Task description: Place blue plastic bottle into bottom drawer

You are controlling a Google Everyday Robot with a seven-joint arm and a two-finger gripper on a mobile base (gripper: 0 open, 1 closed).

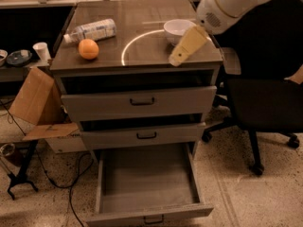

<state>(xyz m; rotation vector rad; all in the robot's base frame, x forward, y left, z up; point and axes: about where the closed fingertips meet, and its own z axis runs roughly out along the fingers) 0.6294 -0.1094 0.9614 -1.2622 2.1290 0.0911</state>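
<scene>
The blue plastic bottle [92,30] lies on its side at the back left of the cabinet top [142,56], cap pointing left. The bottom drawer [147,181] is pulled far out, and its grey interior holds nothing. My gripper [182,52], tan and on a white arm, hangs over the right front part of the cabinet top, just in front of the white bowl [179,30]. It holds nothing that I can see. It is well to the right of the bottle.
An orange [88,48] sits just in front of the bottle. The two upper drawers [139,100] stand slightly open. A black office chair [265,103] is close on the right. A cardboard box [35,103], a stand and cables sit on the floor at left.
</scene>
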